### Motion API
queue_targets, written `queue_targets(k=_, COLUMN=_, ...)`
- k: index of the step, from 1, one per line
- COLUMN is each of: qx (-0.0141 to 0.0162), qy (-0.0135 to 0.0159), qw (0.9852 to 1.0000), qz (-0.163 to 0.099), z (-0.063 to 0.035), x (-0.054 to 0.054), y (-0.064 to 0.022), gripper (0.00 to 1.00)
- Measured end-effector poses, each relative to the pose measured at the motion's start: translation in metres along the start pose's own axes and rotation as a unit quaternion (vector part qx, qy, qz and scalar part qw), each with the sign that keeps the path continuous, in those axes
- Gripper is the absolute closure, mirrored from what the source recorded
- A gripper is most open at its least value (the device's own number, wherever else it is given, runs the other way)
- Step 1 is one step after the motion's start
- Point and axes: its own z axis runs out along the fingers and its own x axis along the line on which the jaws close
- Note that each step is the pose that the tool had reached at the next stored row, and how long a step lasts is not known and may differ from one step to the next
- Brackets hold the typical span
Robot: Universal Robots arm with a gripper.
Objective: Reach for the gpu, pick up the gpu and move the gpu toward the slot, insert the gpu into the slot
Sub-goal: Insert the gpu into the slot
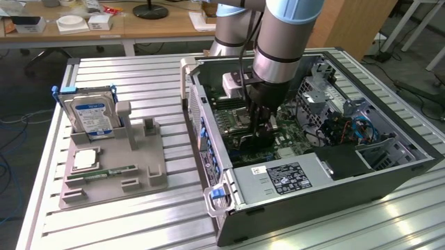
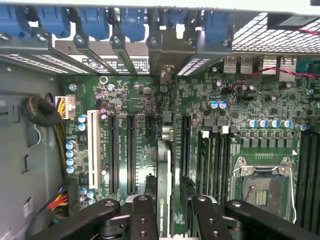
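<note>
Gripper: our gripper (image 2: 169,212) hangs inside the PC case (image 1: 389,179), fingers (image 2: 142,220) parted either side of the gpu's top edge; we cannot tell if they touch.
Gpu: the gpu (image 2: 164,175) stands on edge over the motherboard (image 2: 145,95), in line with the slot (image 2: 173,131).
Axis: long axis runs 12 to 6 o'clock in the wrist view, bracket end toward 12.
Handling: we judge it light, stiff, fragile (take it by the bare top edge).

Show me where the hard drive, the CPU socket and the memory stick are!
hard drive (image 1: 93,115): exterior view, on its blue label.
CPU socket (image 2: 262,187): wrist view, in the square middle of the socket.
memory stick (image 1: 104,172): exterior view, midway along the green strip.
</note>
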Motion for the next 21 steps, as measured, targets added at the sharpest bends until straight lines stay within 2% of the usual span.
queue_targets(k=6, qx=0.0049, qy=-0.0001, qw=1.0, qz=0.0, z=-0.0081, x=-0.0003, y=-0.0003, gripper=0.67)
queue_targets(k=9, qx=0.005, qy=-0.0002, qw=1.0, qz=0.0, z=-0.0081, x=-0.0003, y=-0.0003, gripper=0.68)
queue_targets(k=11, qx=0.0049, qy=-0.0001, qw=1.0, qz=0.0, z=-0.0082, x=-0.0003, y=-0.0003, gripper=0.8)
queue_targets(k=12, qx=0.0049, qy=-0.0001, qw=1.0, qz=0.0, z=-0.0082, x=-0.0003, y=-0.0003, gripper=0.8)
queue_targets(k=14, qx=0.0049, qy=-0.0001, qw=1.0, qz=0.0, z=-0.0082, x=-0.0003, y=-0.0003, gripper=0.9)
queue_targets(k=21, qx=0.0049, qy=-0.0001, qw=1.0, qz=0.0, z=-0.0082, x=-0.0003, y=-0.0003, gripper=0.9)
